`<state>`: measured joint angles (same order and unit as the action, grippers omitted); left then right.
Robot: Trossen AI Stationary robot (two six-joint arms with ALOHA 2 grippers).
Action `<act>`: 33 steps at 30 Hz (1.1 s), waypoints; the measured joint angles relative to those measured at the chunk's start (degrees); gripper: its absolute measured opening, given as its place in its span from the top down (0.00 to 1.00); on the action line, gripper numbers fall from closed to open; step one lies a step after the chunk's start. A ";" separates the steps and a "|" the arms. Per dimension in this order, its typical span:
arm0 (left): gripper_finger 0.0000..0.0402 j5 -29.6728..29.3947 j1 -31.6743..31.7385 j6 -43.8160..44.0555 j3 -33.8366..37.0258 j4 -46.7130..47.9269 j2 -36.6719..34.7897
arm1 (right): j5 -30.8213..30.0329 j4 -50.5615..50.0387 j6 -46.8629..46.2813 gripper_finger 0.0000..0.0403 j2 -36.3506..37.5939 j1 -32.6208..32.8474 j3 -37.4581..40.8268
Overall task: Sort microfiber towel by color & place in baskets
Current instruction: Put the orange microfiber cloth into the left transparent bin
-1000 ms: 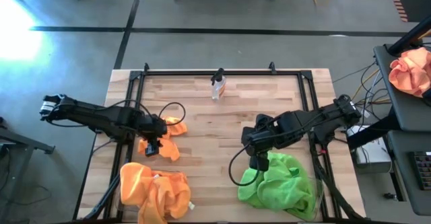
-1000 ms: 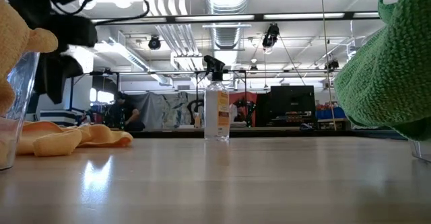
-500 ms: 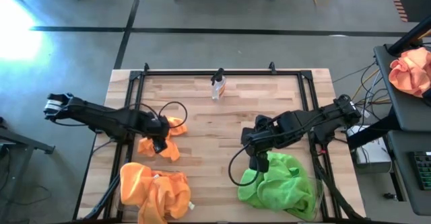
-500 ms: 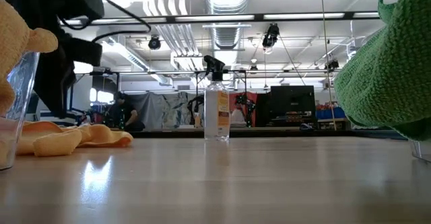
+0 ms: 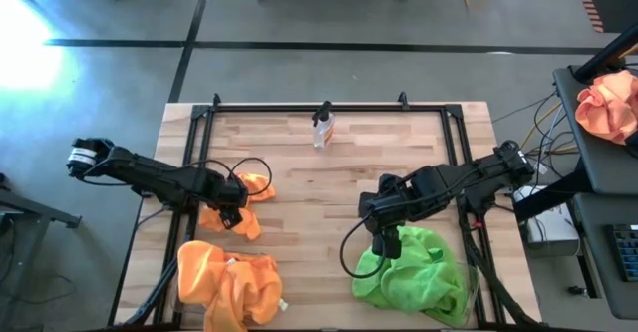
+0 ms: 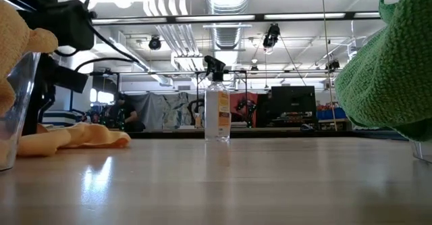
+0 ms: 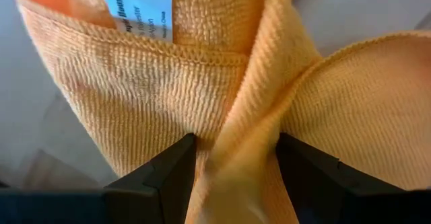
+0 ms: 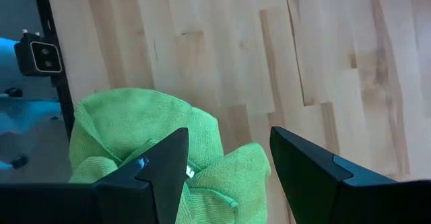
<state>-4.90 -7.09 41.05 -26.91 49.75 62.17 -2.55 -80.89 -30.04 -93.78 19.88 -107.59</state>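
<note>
Nearest the front edge, two baskets are already loaded: orange towels [image 5: 229, 284] heaped in the left basket [image 5: 189, 302], green towels [image 5: 414, 272] in the right basket [image 5: 477, 290].

One loose orange towel [image 5: 239, 204] remains on the table [image 5: 319, 192], just behind the left basket. Over the last second the left gripper [image 5: 232, 215] has come down onto it; its spread fingers [image 7: 161, 177] now straddle a raised ridge of cloth, not yet pinched — judged the start of the final pick.

The right gripper [image 5: 382, 240] hangs with fingers spread above the green pile's rear edge, unchanged, holding nothing.

The loose towel lies crumpled, long axis roughly front-to-back, one lobe toward the spray bottle [image 5: 322, 128] at the far rail.
</note>
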 joint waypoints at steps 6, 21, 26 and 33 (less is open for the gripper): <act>0.53 1.55 0.00 1.78 1.26 -3.45 -0.02 | 0.00 -0.01 0.07 0.49 0.00 0.00 0.00; 0.85 2.66 0.00 3.04 -1.29 -8.71 0.76 | 0.52 -0.27 0.75 0.49 0.00 0.02 0.00; 0.98 2.65 0.00 3.05 -2.74 -8.73 0.74 | 1.45 -0.86 0.79 0.49 0.00 0.11 0.00; 0.99 3.29 0.00 3.04 -7.75 -8.43 0.74 | 1.53 -1.09 3.24 0.49 0.00 0.15 0.02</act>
<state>-1.61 -7.09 44.09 -34.66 41.32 62.92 -1.02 -81.98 -26.80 -93.78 20.03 -107.57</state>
